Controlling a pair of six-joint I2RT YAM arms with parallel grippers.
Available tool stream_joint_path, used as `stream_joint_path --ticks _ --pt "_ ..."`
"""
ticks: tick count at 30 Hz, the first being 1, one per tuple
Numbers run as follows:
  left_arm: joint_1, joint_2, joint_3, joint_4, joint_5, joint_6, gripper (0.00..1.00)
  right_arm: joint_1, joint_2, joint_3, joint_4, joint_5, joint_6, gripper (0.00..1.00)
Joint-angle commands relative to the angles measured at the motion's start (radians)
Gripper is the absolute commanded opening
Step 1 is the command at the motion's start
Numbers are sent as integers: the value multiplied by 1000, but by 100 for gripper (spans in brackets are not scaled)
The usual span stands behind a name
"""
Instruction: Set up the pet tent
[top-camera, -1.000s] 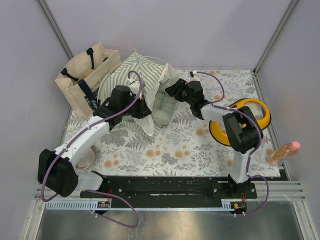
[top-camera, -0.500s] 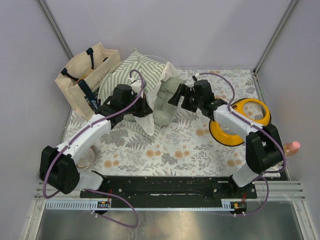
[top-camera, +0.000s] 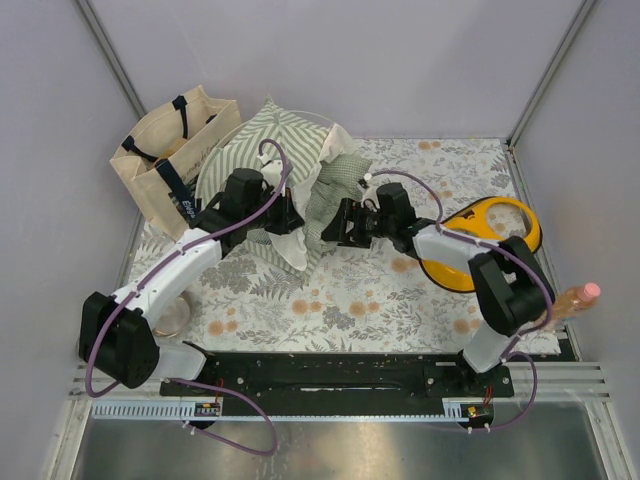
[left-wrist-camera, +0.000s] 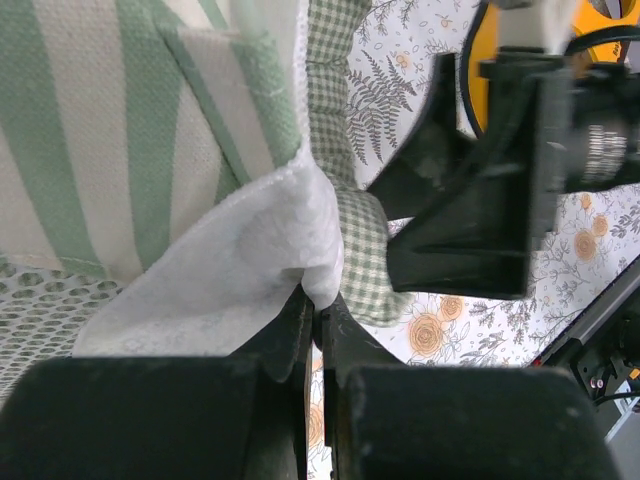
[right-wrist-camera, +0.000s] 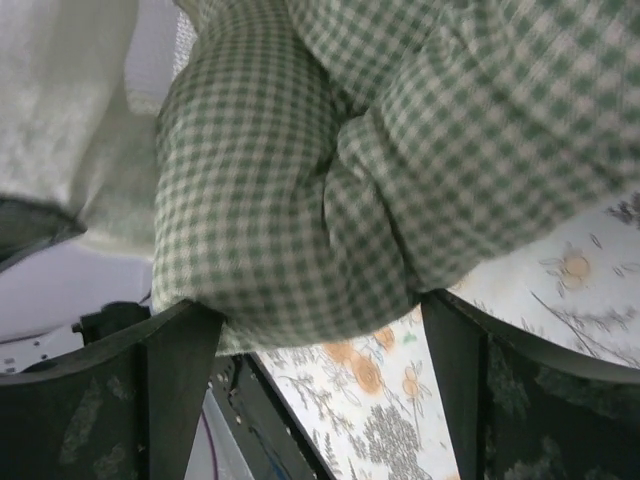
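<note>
The pet tent (top-camera: 262, 140), green-and-white striped, sits at the back left with a white lacy flap (top-camera: 297, 248) hanging toward the front. My left gripper (top-camera: 292, 222) is shut on that flap; in the left wrist view the flap's edge (left-wrist-camera: 300, 235) is pinched at the fingertips (left-wrist-camera: 320, 318), with striped fabric (left-wrist-camera: 120, 130) and mesh (left-wrist-camera: 40, 300) behind. A green checked cushion (top-camera: 330, 195) leans against the tent. My right gripper (top-camera: 334, 226) is open at the cushion's lower end. In the right wrist view the cushion (right-wrist-camera: 350, 170) bulges between the wide-spread fingers (right-wrist-camera: 180, 380).
A beige tote bag (top-camera: 170, 150) stands left of the tent. A yellow ring-shaped object (top-camera: 495, 225) lies at the right under the right arm. A pinkish bottle (top-camera: 570, 303) stands at the right edge. A floral cloth (top-camera: 330, 300) covers the table.
My right gripper has opened wide and moved from the cushion's upper right side down and left to its lower end. The left gripper has kept its hold on the flap.
</note>
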Motion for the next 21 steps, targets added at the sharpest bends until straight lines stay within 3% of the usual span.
stream_joint_path --ticks 1,4,10,16,21 --pt "-3 -23 -21 -32 27 6 0 26 128 81 276 -90 133 83" --pt "-3 -34 -35 -32 50 5 0 43 194 147 360 -101 211 63" --pt "-3 -45 -37 -41 53 9 0 64 234 224 586 -83 461 2" --pt "-3 -45 -38 -41 61 11 0 63 265 267 775 6 707 0" --pt "-3 -49 -24 -28 99 -7 0 93 289 325 607 34 611 0"
